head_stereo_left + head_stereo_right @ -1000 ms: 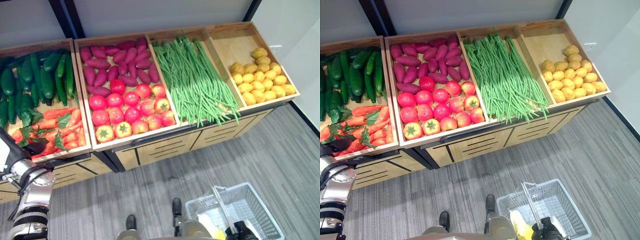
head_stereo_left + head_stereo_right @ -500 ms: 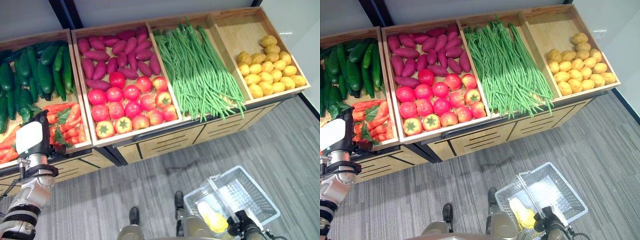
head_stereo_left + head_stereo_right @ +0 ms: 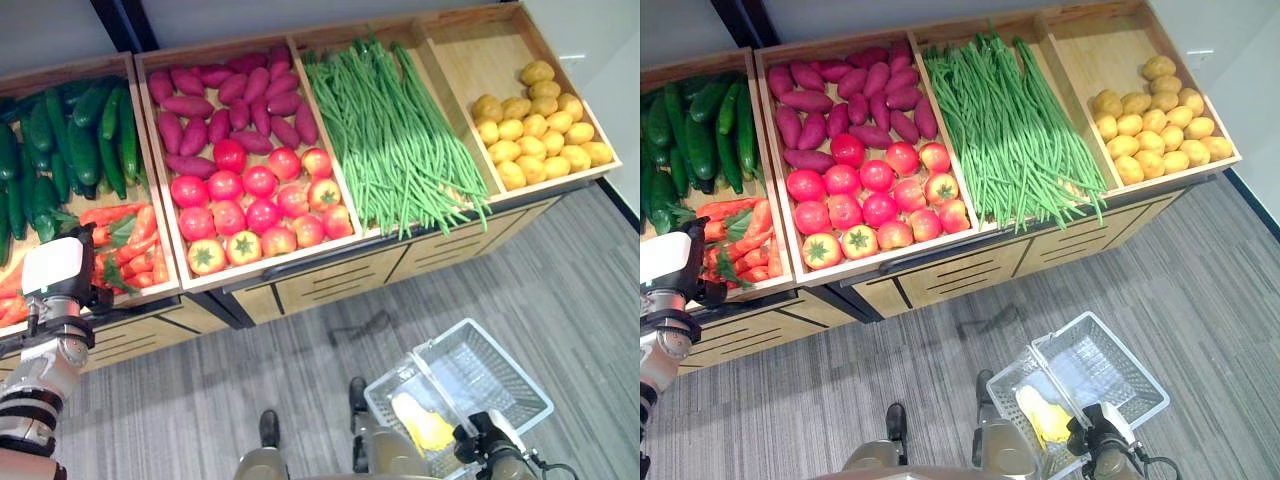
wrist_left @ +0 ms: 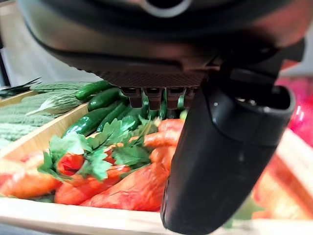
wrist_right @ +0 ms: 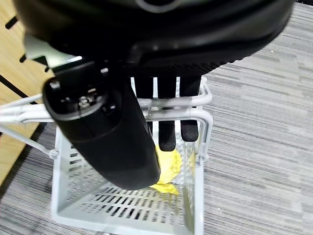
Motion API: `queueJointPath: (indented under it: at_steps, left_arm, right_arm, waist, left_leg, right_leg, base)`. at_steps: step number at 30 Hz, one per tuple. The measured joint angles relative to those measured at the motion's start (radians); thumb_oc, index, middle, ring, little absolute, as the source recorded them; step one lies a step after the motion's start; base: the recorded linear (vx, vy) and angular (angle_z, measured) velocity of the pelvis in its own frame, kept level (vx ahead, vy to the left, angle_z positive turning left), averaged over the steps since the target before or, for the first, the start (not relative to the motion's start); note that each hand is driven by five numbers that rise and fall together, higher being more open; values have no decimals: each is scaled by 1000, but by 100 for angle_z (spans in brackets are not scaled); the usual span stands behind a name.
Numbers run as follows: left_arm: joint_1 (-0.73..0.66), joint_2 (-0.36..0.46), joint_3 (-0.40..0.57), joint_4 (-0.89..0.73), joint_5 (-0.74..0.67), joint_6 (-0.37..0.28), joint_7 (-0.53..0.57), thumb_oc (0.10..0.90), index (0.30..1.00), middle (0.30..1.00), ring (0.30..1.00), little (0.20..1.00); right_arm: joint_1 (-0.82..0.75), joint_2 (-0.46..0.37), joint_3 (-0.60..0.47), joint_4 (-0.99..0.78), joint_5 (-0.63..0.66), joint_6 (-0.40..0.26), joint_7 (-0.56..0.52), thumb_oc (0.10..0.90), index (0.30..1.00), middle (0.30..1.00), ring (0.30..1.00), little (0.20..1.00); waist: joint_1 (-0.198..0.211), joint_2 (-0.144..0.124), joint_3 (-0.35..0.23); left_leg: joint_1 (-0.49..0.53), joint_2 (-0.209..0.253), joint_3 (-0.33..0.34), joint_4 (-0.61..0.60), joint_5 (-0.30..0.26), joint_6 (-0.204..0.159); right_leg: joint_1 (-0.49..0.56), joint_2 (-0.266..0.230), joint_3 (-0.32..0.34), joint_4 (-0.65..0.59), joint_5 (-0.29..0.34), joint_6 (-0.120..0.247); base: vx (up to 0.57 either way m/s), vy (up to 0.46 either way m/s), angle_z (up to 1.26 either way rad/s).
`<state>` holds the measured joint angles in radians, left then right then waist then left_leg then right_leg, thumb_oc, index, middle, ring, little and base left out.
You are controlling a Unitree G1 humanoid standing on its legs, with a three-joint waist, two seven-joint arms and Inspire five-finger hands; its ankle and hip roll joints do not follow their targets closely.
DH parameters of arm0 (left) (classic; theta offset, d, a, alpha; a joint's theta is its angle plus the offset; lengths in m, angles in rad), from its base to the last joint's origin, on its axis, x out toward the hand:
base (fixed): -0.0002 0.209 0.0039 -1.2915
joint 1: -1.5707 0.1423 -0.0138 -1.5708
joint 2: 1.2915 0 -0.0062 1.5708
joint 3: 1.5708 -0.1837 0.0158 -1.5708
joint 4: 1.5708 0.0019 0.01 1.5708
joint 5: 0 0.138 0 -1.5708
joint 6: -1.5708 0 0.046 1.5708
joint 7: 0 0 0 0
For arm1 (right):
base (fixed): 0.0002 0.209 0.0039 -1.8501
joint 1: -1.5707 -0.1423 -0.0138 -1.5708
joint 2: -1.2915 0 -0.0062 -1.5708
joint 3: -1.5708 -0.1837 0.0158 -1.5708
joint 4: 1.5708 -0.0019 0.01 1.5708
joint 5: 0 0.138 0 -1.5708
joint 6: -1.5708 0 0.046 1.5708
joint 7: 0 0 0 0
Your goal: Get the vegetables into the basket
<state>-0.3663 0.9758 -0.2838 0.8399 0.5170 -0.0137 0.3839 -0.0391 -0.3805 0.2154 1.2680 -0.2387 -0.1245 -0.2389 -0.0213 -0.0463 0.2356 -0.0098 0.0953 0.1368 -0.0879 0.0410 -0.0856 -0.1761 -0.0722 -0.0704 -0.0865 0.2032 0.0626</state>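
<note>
Hovering left hand (image 3: 60, 275), fingers straight, over carrots (image 4: 122, 181) at the bench's front-left corner | right hand (image 5: 161, 117) curled round basket (image 3: 500, 385) handle | risk: leafy tops snag, carrot slips to floor

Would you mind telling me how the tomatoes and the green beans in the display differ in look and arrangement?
The tomatoes are round and red; the green beans are long, thin and green. The tomatoes share their wooden bin with purple sweet potatoes behind them; the green beans have a bin to themselves. The tomatoes sit inside their bin, while the green beans' tips hang over the front edge. Both lie in neighbouring bins of the same stand.
</note>
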Motion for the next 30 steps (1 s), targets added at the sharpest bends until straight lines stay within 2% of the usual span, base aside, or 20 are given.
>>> queueJointPath:
  at_steps: [3,6,7,8,9,10,11,14,23,27,29,30]
  left_arm:
    - [-120,30,-102,64,51,9,-41,900,1000,1000,1000,1000]
    - [-152,30,-121,77,66,15,-66,900,1000,1000,1000,1000]
    - [-177,32,-159,80,76,19,-75,900,1000,1000,1000,1000]
    - [-234,53,-247,77,98,20,-94,900,1000,1000,1000,1000]
    - [-255,68,-274,65,125,16,-104,812,876,876,876,876]
    - [-270,75,-293,64,140,19,-110,535,489,489,489,489]
    - [-275,81,-294,63,154,20,-115,400,300,300,300,300]
    - [-286,141,-337,13,195,7,-130,400,300,300,300,300]
    - [-286,142,-347,-56,231,-6,-119,400,300,300,300,300]
    - [-261,128,-302,-140,210,-18,-89,400,300,300,300,300]
    - [-159,116,-190,-268,180,-38,-76,400,300,300,300,300]
    - [-148,111,-180,-285,178,-40,-74,400,300,300,300,300]
  right_arm:
    - [-31,-13,19,0,0,6,1,400,300,300,300,300]
    - [-63,-16,29,-2,0,5,1,400,300,300,300,300]
    - [-68,-19,31,-5,0,5,1,400,300,300,300,300]
    - [-75,-24,31,-7,0,6,2,400,300,300,300,300]
    - [-90,-26,31,-7,0,8,3,400,300,300,300,300]
    - [-99,-28,31,-7,0,11,4,400,300,300,300,300]
    - [-102,-28,31,-7,0,12,5,400,300,300,300,300]
    - [-108,-29,36,-11,1,11,8,400,300,300,300,300]
    - [-114,-29,51,-19,0,10,14,400,300,300,300,300]
    - [-120,-29,65,-19,0,7,14,400,300,300,300,300]
    - [-122,-27,65,-14,0,11,18,400,300,300,300,300]
    - [-121,-27,65,-13,0,11,18,400,300,300,300,300]
  waist:
    - [-3,-1,26]
    - [-21,-2,40]
    - [-20,-2,49]
    - [-19,-4,59]
    - [-18,-5,77]
    - [-19,-6,85]
    - [-20,-6,87]
    - [-19,-8,93]
    - [0,-14,98]
    - [6,-16,99]
    - [12,-16,99]
    - [15,-16,99]
  left_leg:
    - [-17,-3,-6,0,6,1]
    - [-27,-5,-9,0,8,1]
    - [-30,-10,-10,0,8,1]
    - [-46,-10,-15,0,11,2]
    - [-48,-10,-16,0,13,2]
    - [-50,-12,-16,0,13,2]
    - [-50,-12,-15,0,13,2]
    - [-59,-12,-17,0,13,2]
    - [-60,-12,-22,0,15,1]
    - [-46,-10,-33,0,15,1]
    - [-31,-10,-45,0,15,0]
    - [-26,-10,-46,0,15,0]
  right_leg:
    - [-14,-3,-4,0,7,0]
    - [-23,-5,-8,0,9,0]
    - [-25,-6,-8,0,9,0]
    - [-38,-9,-12,0,11,1]
    - [-40,-11,-12,1,13,1]
    - [-42,-12,-12,1,13,1]
    - [-42,-13,-12,1,13,1]
    - [-50,-14,-13,1,13,1]
    - [-48,-14,-18,1,13,1]
    - [-28,-15,-28,1,13,2]
    - [-6,-17,-41,1,13,2]
    - [0,-17,-41,1,12,2]
  base:
    - [-21,25,5]
    - [-28,47,3]
    - [-6,35,8]
    - [2,32,9]
    - [1,45,8]
    - [-5,33,0]
    - [-5,31,0]
    - [0,0,0]
    - [-2,-1,0]
    - [-11,-4,8]
    - [1,1,14]
    - [21,12,13]
